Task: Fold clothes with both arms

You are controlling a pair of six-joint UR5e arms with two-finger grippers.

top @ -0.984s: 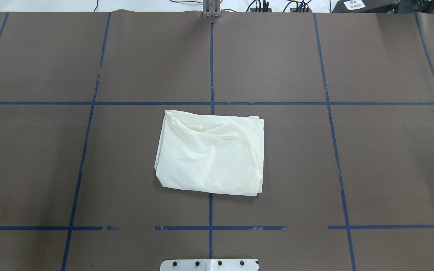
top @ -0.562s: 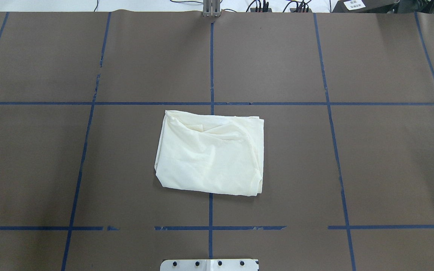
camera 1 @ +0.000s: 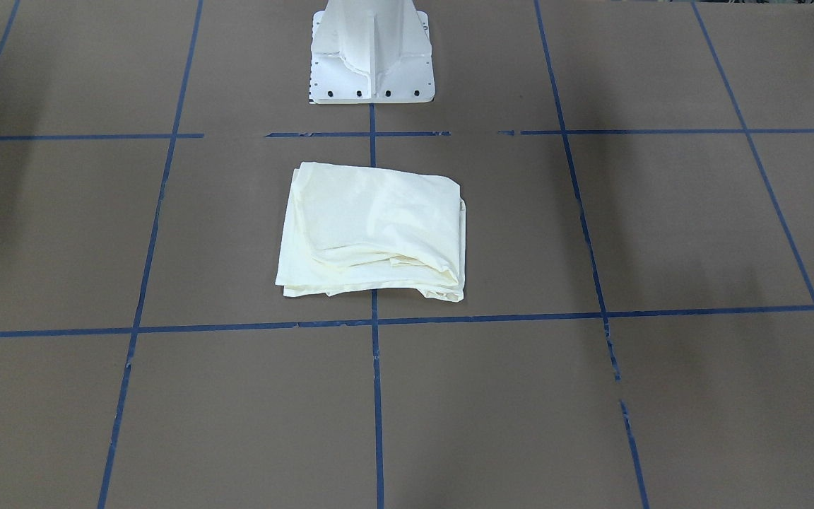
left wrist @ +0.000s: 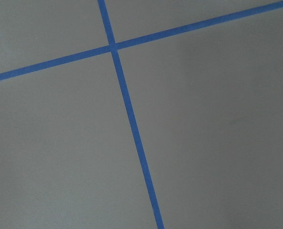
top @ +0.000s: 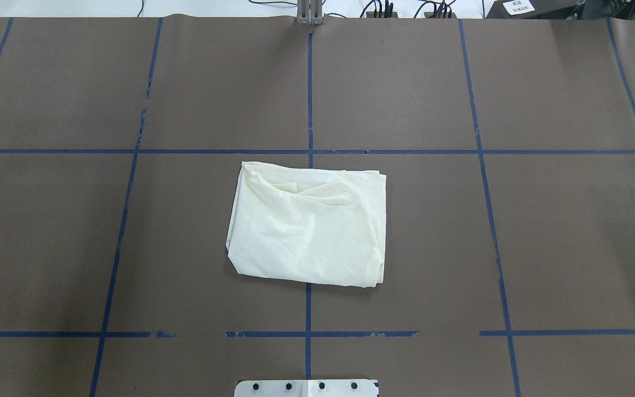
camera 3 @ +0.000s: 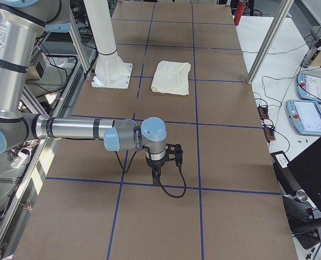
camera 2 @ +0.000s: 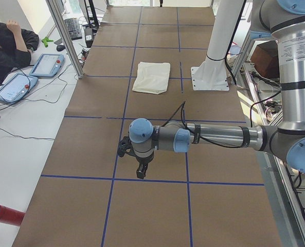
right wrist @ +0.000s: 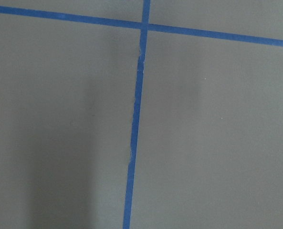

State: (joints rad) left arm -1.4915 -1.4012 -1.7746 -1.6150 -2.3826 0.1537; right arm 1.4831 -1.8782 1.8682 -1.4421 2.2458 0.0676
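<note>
**Exterior front-facing.** Item: shirt (camera 1: 372, 230). It is lying folded into a compact cream rectangle, plain side up, on the table (camera 1: 591, 396). It is sitting just in front of the white pedestal base (camera 1: 370, 49) and straddling the centre blue tape line (camera 1: 376, 396). Stacked layer edges are showing along the side away from the base. Judgement: the fold is finished or nearly so, and the shirt is resting mid-table where both arms reach equally.

**Overhead exterior.** The shirt is occupying the central grid cells. A loose tuck is wrinkling its far edge. No arm is appearing over it.

**Exterior left.** Item: left arm (camera 2: 219, 136). It is stretching low over the table, well apart from the shirt. The left claw (camera 2: 140, 174) is pointing down near a tape line. Released or clenched: cannot tell from here. Judgement: it is parking clear so the fold is not being disturbed.

**Exterior right.** Item: right arm (camera 3: 73, 129). It is mirroring that pose at the table's other end. The right claw (camera 3: 156, 174) is hanging downward, far from the shirt. Its state likewise cannot be told.

**Left wrist-mounted.** It is showing only bare table and a tape crossing. No cloth and no fingers are appearing.

**Right wrist-mounted.** Bare table and a tape crossing again. No cloth is appearing.
</note>
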